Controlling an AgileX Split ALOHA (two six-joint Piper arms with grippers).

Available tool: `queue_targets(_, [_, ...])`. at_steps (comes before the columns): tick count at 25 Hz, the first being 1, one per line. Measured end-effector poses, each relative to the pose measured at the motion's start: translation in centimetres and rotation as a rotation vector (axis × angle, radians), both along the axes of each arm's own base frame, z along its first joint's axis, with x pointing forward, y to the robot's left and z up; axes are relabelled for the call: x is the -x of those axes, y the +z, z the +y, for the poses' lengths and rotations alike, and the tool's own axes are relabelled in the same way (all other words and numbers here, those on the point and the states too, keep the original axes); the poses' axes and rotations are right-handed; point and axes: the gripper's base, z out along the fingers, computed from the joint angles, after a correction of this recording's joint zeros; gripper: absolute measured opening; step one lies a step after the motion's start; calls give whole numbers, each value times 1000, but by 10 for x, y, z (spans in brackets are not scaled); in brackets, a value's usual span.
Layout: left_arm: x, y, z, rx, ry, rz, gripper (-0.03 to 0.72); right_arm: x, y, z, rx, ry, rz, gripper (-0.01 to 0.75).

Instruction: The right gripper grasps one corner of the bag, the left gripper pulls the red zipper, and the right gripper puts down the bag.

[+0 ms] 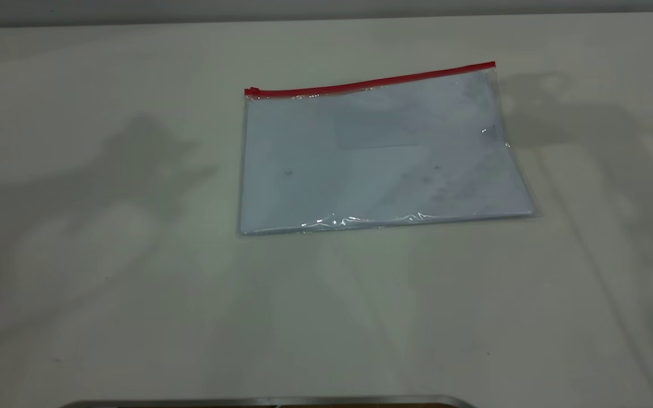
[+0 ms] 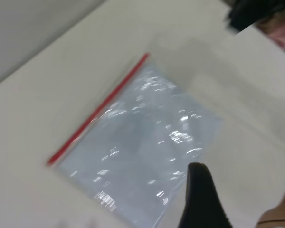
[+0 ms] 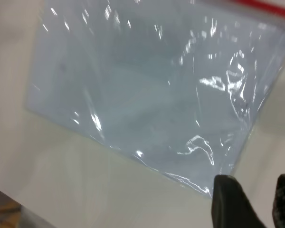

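The flat clear plastic bag [image 1: 383, 153] with white paper inside lies on the pale bench [image 1: 134, 283], toward one o'clock of centre — its thin red zipper [image 1: 369, 83] runs along the far edge, the small slider tab at the nine o'clock end. The black right gripper [image 3: 256, 202] hovers just off a plain corner, fingers [image 3: 232, 202] apart and holding nothing. One black finger [image 2: 202, 199] shows of the left gripper — whether it is spread I cannot tell.

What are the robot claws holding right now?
Nothing. The bag lies flat on the table, untouched. The right claw is open just off the bag's edge, and only one finger of the left claw shows, above the bag.
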Motion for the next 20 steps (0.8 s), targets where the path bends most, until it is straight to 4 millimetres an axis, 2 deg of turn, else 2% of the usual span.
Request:
queue_targets(3, [24,24,10,-53,114,-20,534,20,56,1,-23,-38,-101,257])
queue_targets(6, [47,43,22,-115,234,-47,534,51,117,-1,-45,-77,-218,257])
queue_targets(8, [64,52,30,-145,310,-60,534,79,157,-1,-34,-72,-317,257])
queue_targets(11, [85,54,40,-191,408,-56,534,123,201,2,-16,-64,-441,255])
queue_targets(12, [92,52,43,-205,440,-45,534,138,211,2,-4,-64,-467,255])
queue_targets(15, [109,39,51,-234,523,11,534,181,219,2,39,-71,-492,255])
queue_targets(18, [122,13,54,-264,565,103,534,221,209,-3,83,-89,-472,255])
queue_targets(20, [130,-6,56,-287,574,166,534,244,193,-11,135,-102,-442,257])
